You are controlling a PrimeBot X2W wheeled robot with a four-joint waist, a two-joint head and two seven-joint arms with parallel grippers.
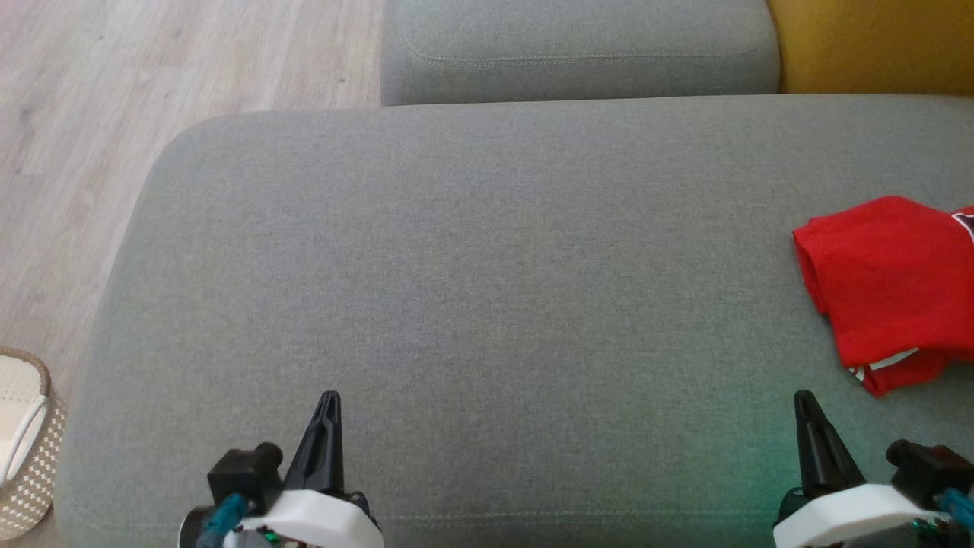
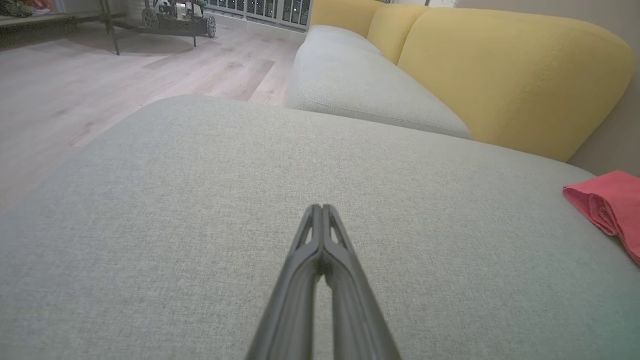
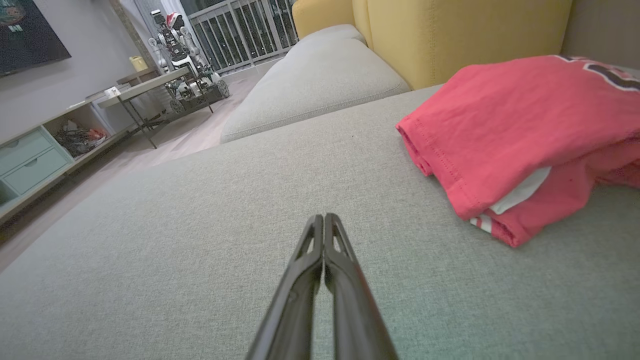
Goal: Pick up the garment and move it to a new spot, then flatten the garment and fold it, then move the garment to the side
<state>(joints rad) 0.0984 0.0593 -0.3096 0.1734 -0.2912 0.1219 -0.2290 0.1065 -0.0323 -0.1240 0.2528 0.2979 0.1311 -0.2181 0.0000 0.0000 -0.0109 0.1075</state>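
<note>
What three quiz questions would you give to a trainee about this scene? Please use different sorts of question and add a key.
1. True or false: the red garment lies folded near the right end of the grey cushion.
2. Choose one. How are the left gripper and the right gripper?
A) both shut, holding nothing
B) left open, right shut
C) both closed on the garment
3. Fill in: the gripper nearer to the garment is the ____ one.

Key: 1 true; 2 A; 3 right.
</note>
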